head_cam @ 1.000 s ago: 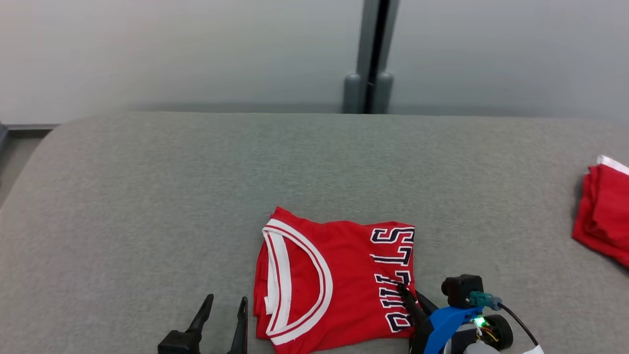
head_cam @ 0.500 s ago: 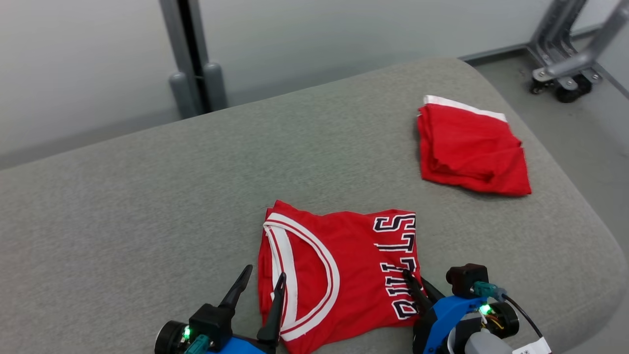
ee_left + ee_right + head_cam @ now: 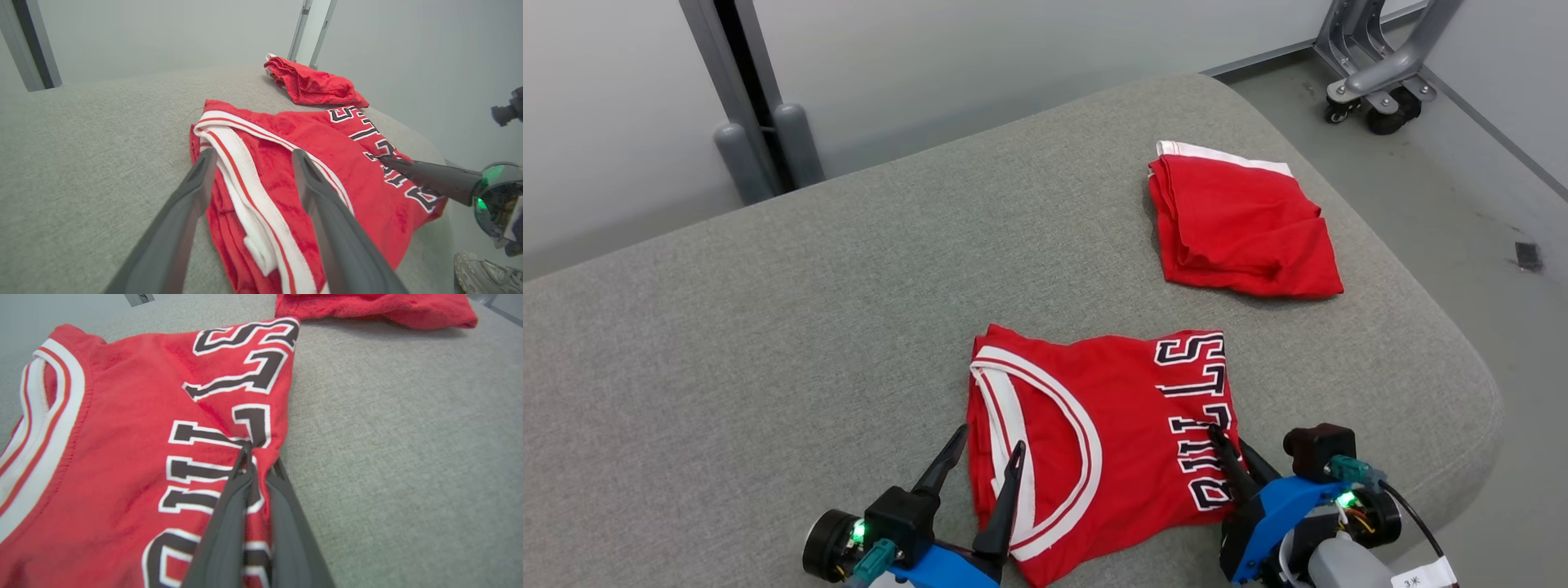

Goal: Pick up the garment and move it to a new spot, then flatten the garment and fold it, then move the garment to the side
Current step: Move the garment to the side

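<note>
The garment [image 3: 1094, 425] is a folded red jersey with white trim and black letters, lying near the front edge of the grey cushioned table [image 3: 768, 327]. My right gripper [image 3: 1229, 441] is shut on the jersey's right edge, pinching the lettered cloth [image 3: 122, 416] between its fingertips [image 3: 259, 455]. At the jersey's left edge my left gripper [image 3: 989, 438] stands open. In the left wrist view its fingers [image 3: 254, 153] straddle the white collar band of the jersey [image 3: 286, 134], a little above it. The right gripper's finger [image 3: 429, 175] also reaches into that view from the right.
A second folded red cloth [image 3: 1241, 229] lies at the table's far right [image 3: 314, 83]. The table's rounded right edge [image 3: 1478, 367] drops to the floor. A wheeled metal frame [image 3: 1372, 90] stands beyond it, a grey post [image 3: 760, 122] behind. A shoe [image 3: 486, 273] is on the floor.
The head camera has turned right, bringing the second red cloth and the table's right end into view. My left gripper has come over the jersey's left edge. The right grip is unchanged.
</note>
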